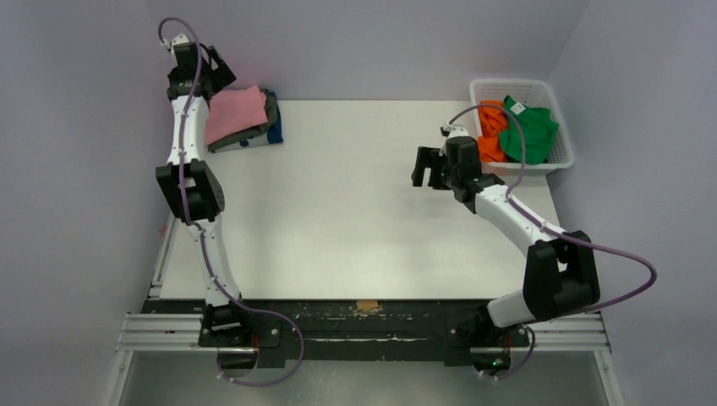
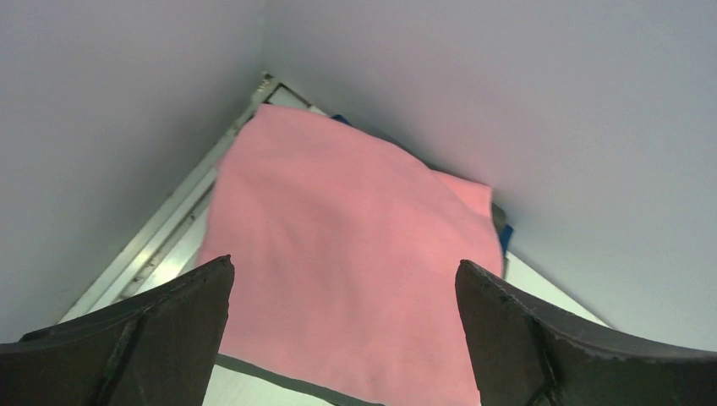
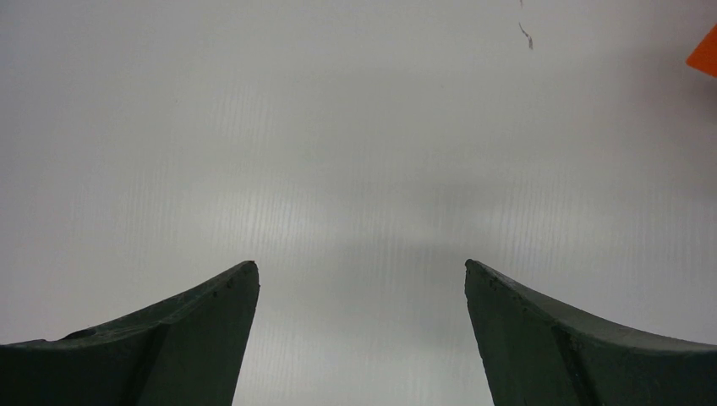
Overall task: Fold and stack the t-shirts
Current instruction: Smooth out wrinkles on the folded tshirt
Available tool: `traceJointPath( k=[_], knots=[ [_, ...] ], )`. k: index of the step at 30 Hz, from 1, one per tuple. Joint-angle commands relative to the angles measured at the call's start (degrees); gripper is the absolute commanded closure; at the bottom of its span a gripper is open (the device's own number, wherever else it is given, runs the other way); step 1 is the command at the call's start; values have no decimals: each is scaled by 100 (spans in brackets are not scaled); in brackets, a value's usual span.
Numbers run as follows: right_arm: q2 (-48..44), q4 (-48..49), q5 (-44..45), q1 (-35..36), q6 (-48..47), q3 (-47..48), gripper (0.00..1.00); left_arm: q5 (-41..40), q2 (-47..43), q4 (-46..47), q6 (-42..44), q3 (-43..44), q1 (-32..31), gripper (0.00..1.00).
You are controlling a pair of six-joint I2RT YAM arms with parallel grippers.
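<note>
A folded pink t-shirt (image 1: 234,112) lies on top of a stack at the table's far left corner, over a dark grey one (image 1: 269,121) and a blue one (image 1: 276,131). In the left wrist view the pink shirt (image 2: 355,254) fills the space below the open jaws. My left gripper (image 1: 221,69) hangs open and empty above the stack's far left edge. An orange t-shirt (image 1: 491,131) and a green t-shirt (image 1: 531,128) lie crumpled in the white basket (image 1: 564,156). My right gripper (image 1: 427,167) is open and empty over bare table, left of the basket.
The white table (image 1: 355,203) is enclosed by grey walls at the back and both sides. A corner of orange cloth (image 3: 705,52) shows at the right wrist view's top right edge. A small tan tag (image 1: 367,305) sits on the black front rail.
</note>
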Motion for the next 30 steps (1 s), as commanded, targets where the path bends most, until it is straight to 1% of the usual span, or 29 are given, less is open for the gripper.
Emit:
traceJointPath(
  k=[1,2,4,7,8,14,20,24,30],
  knots=[
    [-259,289,60,-137,195,-115,10,914,-231,243,-12,46,-209,0],
    [-280,300,16,-178,238,-143,10,1019,-177,238,-178,5,-223,0],
    [-317,335,-26,-217,281,-212,10,1519,-45,382,-553,-106,-228,0],
    [-315,332,-48,-240,294,-224,9,2469,166,976,-1260,-516,-284,0],
    [-303,320,-79,-245,294,-208,9,2621,277,1097,-1433,-532,-326,0],
    [-236,284,-148,-249,277,-159,9,2624,976,1105,-2137,-160,-543,0],
    [-219,336,-91,-271,295,-280,9,2963,1448,1435,-2938,-149,-642,0],
    [-180,342,-114,-289,279,-258,9,2804,1631,1337,-3028,-47,-843,0],
    [-288,421,-53,-327,232,-311,9,2892,1585,1286,-3084,1,-856,0]
  ],
)
